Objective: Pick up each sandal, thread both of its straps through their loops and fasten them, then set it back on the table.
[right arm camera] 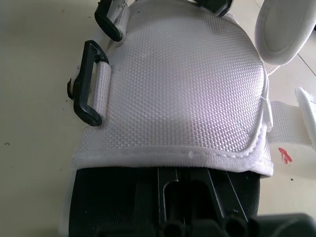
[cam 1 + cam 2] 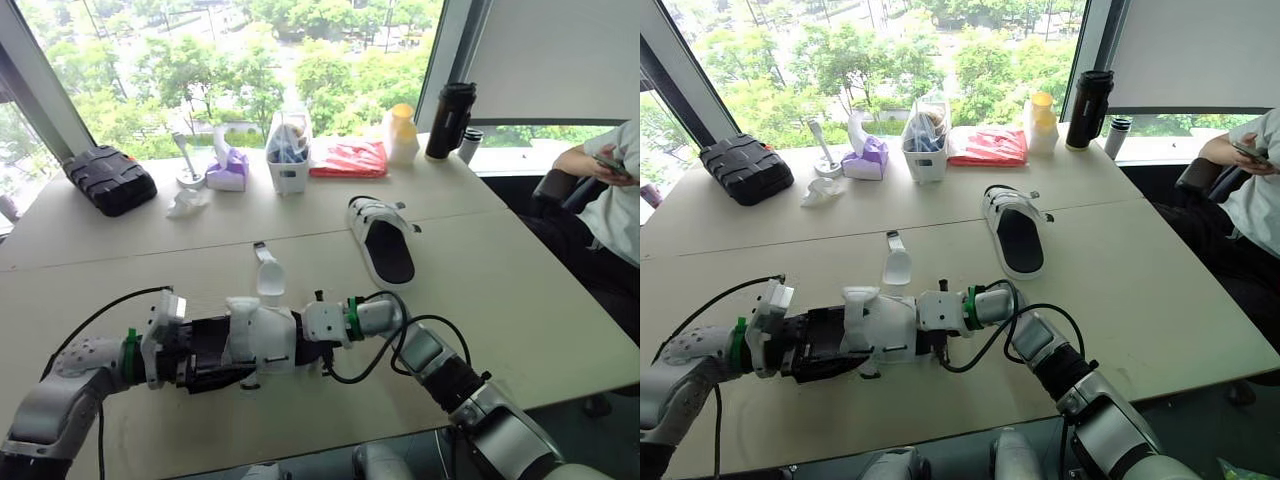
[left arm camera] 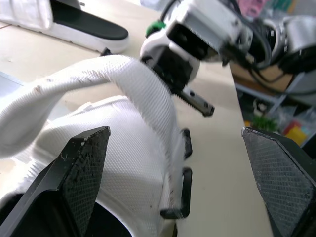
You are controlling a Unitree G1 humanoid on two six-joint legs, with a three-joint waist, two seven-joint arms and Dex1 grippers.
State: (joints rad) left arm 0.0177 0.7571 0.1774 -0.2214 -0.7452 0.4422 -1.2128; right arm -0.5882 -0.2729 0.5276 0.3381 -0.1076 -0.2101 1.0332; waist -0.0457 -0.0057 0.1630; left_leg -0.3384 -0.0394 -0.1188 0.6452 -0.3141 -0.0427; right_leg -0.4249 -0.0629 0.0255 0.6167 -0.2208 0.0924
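A white sandal (image 2: 262, 335) with a black footbed lies lengthwise near the table's (image 2: 520, 300) front edge, between my two grippers. My left gripper (image 2: 205, 352) is at its heel end and stands open. One finger (image 3: 81, 182) is beside the woven upper (image 1: 173, 89); the other finger (image 3: 281, 182) is apart from it, with table showing between. My right gripper (image 2: 320, 325) is pressed against the opposite end, at the upper's hem. Two black loops (image 1: 91, 84) hang empty on the near side. A loose strap (image 2: 267, 272) lies on the table beyond. The second sandal (image 2: 382, 240) rests farther back, right of centre.
Along the window stand a black case (image 2: 110, 180), a purple tissue pack (image 2: 228, 170), a white bin (image 2: 288, 150), a red bag (image 2: 348, 158), a yellow-lidded bottle (image 2: 401, 133) and a black flask (image 2: 449, 120). A person (image 2: 610, 180) sits at the table's right end.
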